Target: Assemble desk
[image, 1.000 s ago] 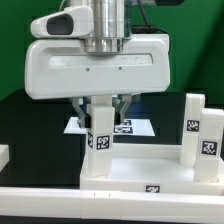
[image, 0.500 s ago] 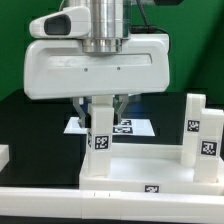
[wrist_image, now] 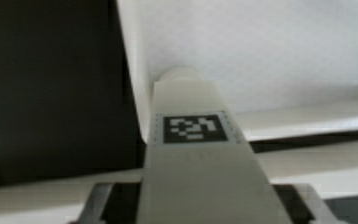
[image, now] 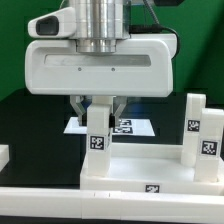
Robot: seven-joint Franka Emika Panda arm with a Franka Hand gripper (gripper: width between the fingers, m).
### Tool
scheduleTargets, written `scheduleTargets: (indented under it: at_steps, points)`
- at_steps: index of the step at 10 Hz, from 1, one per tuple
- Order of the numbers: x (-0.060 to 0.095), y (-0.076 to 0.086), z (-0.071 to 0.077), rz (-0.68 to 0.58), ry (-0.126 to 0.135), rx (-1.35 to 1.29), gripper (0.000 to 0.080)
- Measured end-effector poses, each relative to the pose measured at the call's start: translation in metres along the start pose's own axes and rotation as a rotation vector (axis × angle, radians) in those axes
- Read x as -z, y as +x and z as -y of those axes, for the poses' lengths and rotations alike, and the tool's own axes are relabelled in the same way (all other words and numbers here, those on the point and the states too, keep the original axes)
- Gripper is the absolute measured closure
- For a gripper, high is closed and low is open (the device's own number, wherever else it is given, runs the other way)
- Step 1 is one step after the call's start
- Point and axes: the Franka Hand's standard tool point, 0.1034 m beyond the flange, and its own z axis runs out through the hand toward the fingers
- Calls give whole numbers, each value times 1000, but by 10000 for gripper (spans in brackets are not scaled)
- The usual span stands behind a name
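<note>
my pincer hangs straight down over the near corner of the desk, at the exterior view's left, its two dark fingers closed on the upper part of a square white leg that stands upright in the corner of the tabletop. the exterior view shows what my wrist cannot: the tabletop lies flat on the dark worktop with its raised rim toward the camera, a small tag on that front edge, and two more legs upright at the exterior view's right, well apart from the one i hold and carrying tags on their faces. behind the desk the marker board lies flat on the worktop, partly hidden by my leg and fingers. a small white piece shows at the exterior view's left edge; i cannot tell what it is. my wrist view gives the close look instead: the leg runs away from the camera as a long tapering white bar with one black-and-white tag on its face, the dark edges of my fingers flanking it close to the lens, pale tabletop beyond and dark worktop alongside. how deep the leg sits in its socket neither view shows.
</note>
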Motion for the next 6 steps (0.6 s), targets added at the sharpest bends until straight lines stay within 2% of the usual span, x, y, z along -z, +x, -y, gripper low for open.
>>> scheduleTargets:
  at_steps: [6]
  points:
    - [-2,-1,0,8,6,-621,509]
